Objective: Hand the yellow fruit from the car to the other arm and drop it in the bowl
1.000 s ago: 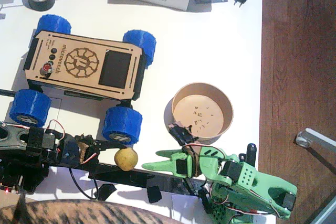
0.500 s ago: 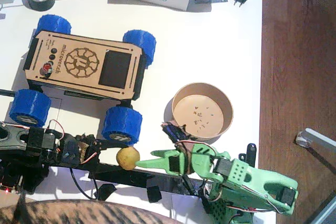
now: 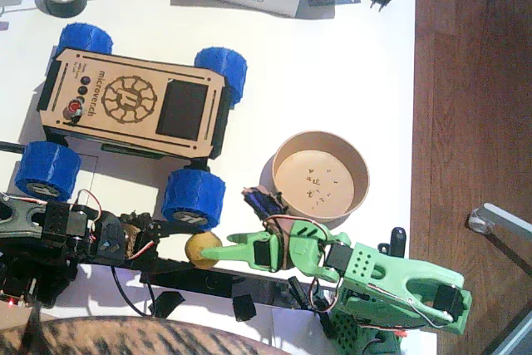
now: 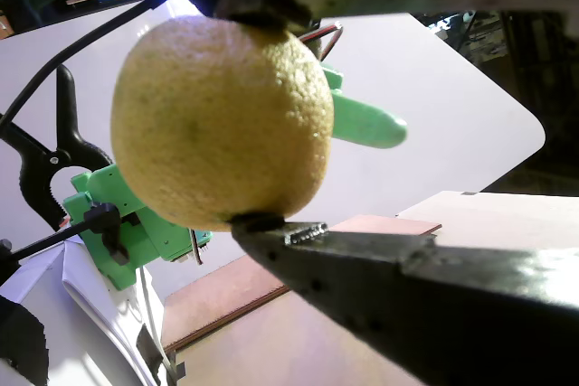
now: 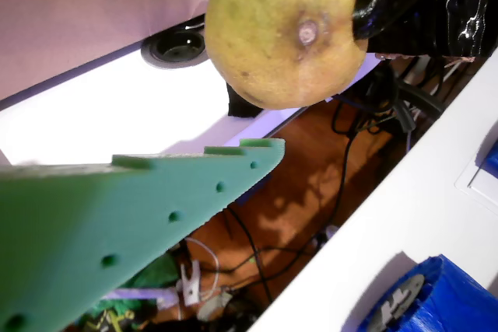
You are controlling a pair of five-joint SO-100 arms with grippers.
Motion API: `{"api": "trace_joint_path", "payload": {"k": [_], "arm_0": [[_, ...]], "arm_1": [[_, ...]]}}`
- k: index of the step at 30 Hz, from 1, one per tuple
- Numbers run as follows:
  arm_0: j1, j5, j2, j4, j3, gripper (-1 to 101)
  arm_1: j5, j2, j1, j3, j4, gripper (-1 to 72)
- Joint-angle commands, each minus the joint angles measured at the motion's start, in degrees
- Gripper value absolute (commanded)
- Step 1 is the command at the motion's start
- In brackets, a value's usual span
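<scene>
The lemon (image 4: 222, 119) sits pinched between the black left gripper (image 3: 179, 248) jaws, just beside the tip of the green right gripper (image 3: 218, 247), whose jaws stand apart; it looks light, firm and pebbly, so likely not slippery; the free sides are probably best to grasp; the bowl (image 3: 321, 175) waits behind the green gripper.

Fixed view: overhead, looked straight down on the table (image 3: 332, 72), both arms at the lower edge. Wrist views: very close, facing each other. All three shared the yellow fruit (image 3: 199, 248) (image 4: 222, 119) (image 5: 284, 29).
</scene>
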Motion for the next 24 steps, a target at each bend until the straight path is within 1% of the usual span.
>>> {"api": "trace_joint_path", "payload": {"k": [1,7,12,14,20,24], "arm_0": [[0.26,-0.62,1.85,-2.20,-0.70,0],[0.26,-0.62,1.67,-2.20,-0.70,0],[0.26,-0.62,1.41,-2.20,-0.70,0],[0.26,-0.62,1.41,-2.20,-0.70,0],[0.26,-0.62,1.23,-2.20,-0.70,0],[0.26,-0.62,1.23,-2.20,-0.70,0]], "arm_1": [[-1.58,-1.32,0.18,-3.25,-1.85,41.0],[-1.14,-5.45,0.97,-4.31,-6.94,41.2],[0.00,-10.63,0.97,-7.12,-9.49,41.6],[-0.70,-11.78,0.97,-7.73,-10.90,41.5],[-1.85,-14.15,0.35,-9.67,-12.30,41.3],[0.18,-14.94,0.00,-10.11,-14.24,41.6]]}}
